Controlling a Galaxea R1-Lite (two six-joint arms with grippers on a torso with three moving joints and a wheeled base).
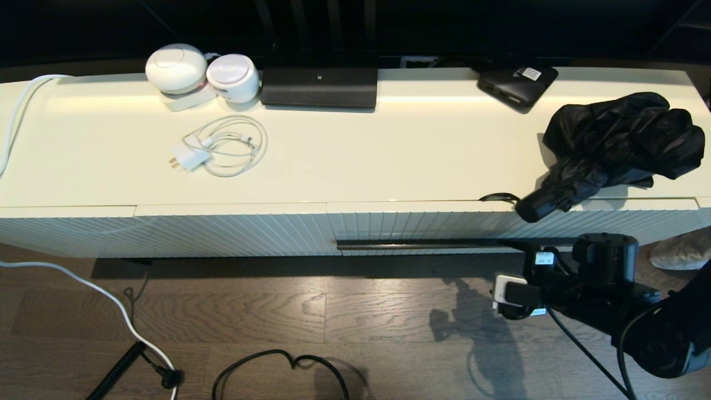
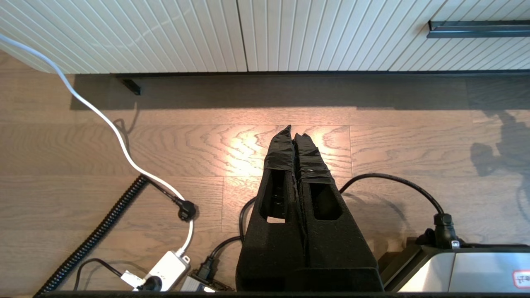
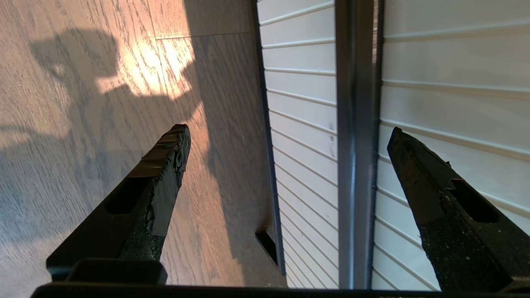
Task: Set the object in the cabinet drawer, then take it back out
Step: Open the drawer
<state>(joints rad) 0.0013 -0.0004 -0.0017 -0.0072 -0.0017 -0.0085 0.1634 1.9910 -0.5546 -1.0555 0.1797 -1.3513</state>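
Observation:
The black folding umbrella (image 1: 616, 139) lies on the cabinet top at the right, fabric bunched. Its stubby handle (image 1: 536, 204) pokes over the front edge, with the thin wrist loop (image 1: 497, 197) beside it. Below it, the ribbed cream drawer (image 1: 422, 228) is closed, and its dark handle bar (image 1: 433, 244) runs along the front. My right gripper (image 3: 288, 129) is open just in front of that drawer, with the handle bar (image 3: 356, 165) between its fingers and touching neither. In the head view its wrist (image 1: 604, 258) shows below the bar's right end. My left gripper (image 2: 295, 130) is shut and empty above the floor.
On the cabinet top lie a coiled white charger cable (image 1: 222, 145), two round white devices (image 1: 178, 69), a black unit (image 1: 319, 83) and a flat black box with a white label (image 1: 516, 82). Cables (image 1: 111, 300) and a power adapter (image 2: 165, 267) lie on the wooden floor.

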